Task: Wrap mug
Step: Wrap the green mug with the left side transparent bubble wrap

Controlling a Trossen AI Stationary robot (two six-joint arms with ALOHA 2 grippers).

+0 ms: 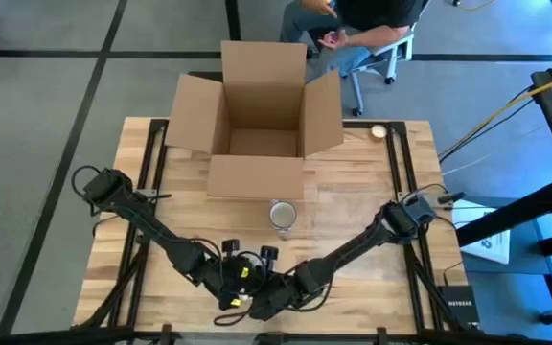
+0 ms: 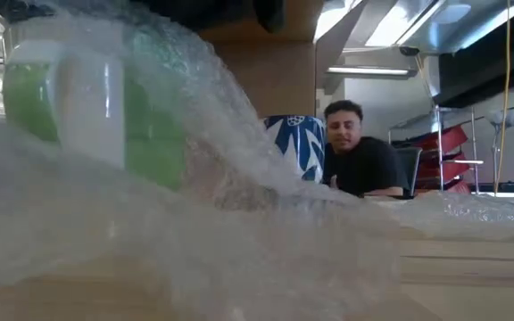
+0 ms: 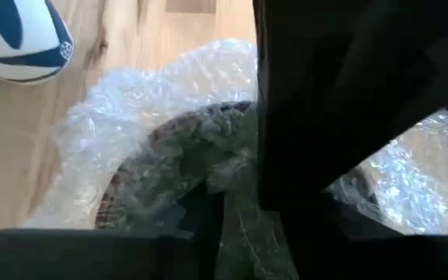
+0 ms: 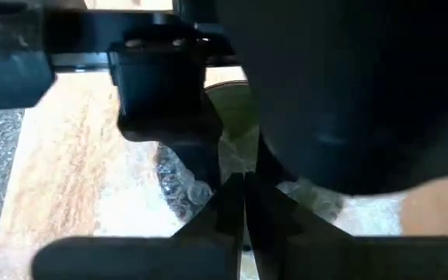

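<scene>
— Mug (image 2: 87,107), green, white handle: location and axis?
— Near table (image 1: 353,206) edge, under bubble wrap (image 2: 239,214); axis unclear, mostly veiled.
— Grippers?
— Left gripper (image 1: 241,281) and right gripper (image 1: 268,302) converge low over it; right pinches wrap, left's fingers indeterminate.
— Also?
— Second mug (image 1: 283,215) before open box (image 1: 257,115).

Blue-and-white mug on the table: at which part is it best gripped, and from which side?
Probably the rim, from straight above: the blue-and-white mug stands upright, mouth open upward, apart from the cardboard box and the bubble wrap. One finger inside, one outside. Its handle does not show.
</scene>
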